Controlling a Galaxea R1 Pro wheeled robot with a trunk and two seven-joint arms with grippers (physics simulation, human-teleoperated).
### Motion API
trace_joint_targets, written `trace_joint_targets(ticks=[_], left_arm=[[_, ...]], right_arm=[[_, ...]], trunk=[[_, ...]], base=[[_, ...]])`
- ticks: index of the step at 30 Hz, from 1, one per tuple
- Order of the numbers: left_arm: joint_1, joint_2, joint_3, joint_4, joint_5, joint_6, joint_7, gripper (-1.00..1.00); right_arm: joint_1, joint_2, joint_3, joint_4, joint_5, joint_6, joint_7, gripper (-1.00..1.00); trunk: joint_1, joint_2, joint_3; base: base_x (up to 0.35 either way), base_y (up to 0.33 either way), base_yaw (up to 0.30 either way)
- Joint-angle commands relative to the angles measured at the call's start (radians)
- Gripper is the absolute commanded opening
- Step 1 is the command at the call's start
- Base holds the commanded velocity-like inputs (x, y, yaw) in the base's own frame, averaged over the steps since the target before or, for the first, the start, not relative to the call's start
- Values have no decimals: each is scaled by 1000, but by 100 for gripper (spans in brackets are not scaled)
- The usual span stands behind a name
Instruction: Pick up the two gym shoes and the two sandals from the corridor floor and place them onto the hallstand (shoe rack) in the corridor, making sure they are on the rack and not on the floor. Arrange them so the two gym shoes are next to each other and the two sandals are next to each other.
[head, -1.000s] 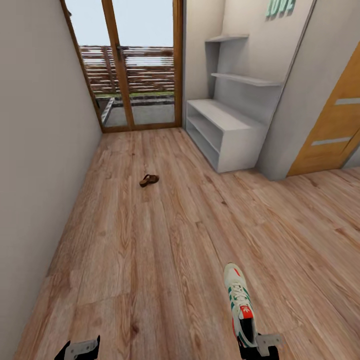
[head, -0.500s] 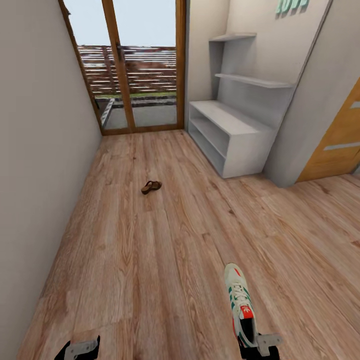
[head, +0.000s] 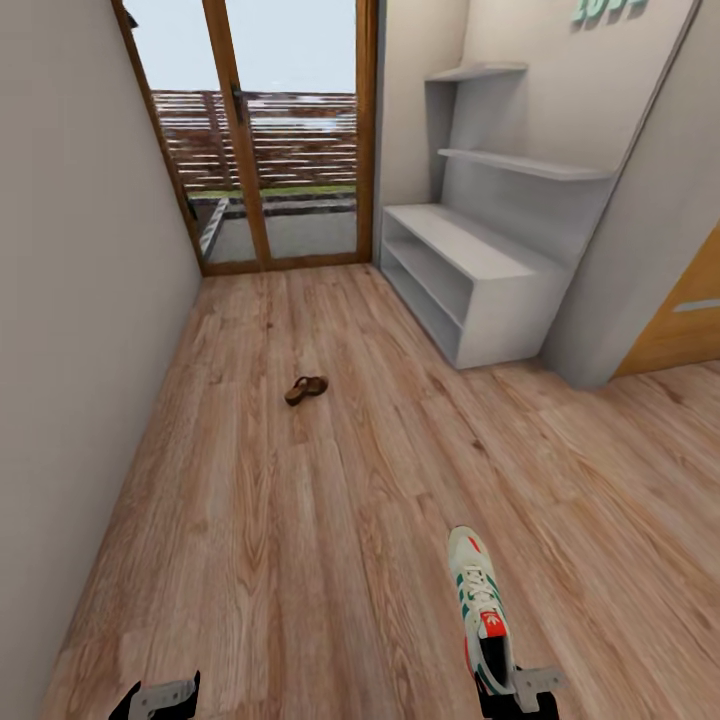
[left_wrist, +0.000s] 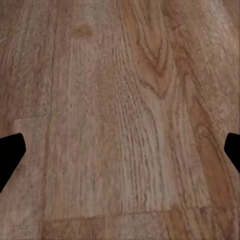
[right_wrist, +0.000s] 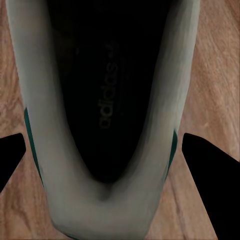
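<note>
I am carrying one gym shoe (head: 481, 605) in my right tool (head: 520, 690), low at the near right of the head view, with its toe pointing away from me toward the far end of the corridor. In the right wrist view I am looking straight into the shoe's dark opening, and the two fingers (right_wrist: 212, 175) are standing on either side of its heel walls, pinching it.

My left tool (head: 158, 697) is hanging at the near left above the corridor floor (head: 330, 500). In the left wrist view its fingertips (left_wrist: 10, 155) are sitting wide apart at the frame edges with bare planks between them, so I am reporting it as spread and carrying nothing.

One sandal (head: 305, 388) is lying on the floor mid-corridor, well apart from the hallstand (head: 505, 300), which is standing against the right wall near the glass door (head: 285, 130). Both tiers of the rack are showing bare surfaces.
</note>
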Motion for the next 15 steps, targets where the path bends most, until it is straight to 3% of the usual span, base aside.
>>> trace_joint_targets(ticks=[1,8,15], left_arm=[[-1,0,-2,1,7,-3,-1,100],[0,0,-2,0,7,-3,-1,100],[0,0,-2,0,7,-3,-1,100]], right_arm=[[-1,1,-7,1,10,-4,-1,-100],[-1,1,-7,1,10,-4,0,-100],[-1,1,-7,1,10,-4,1,-100]], trunk=[[0,0,-1],[0,0,-1],[0,0,-1]], base=[[332,98,0],[332,98,-18],[332,98,-210]])
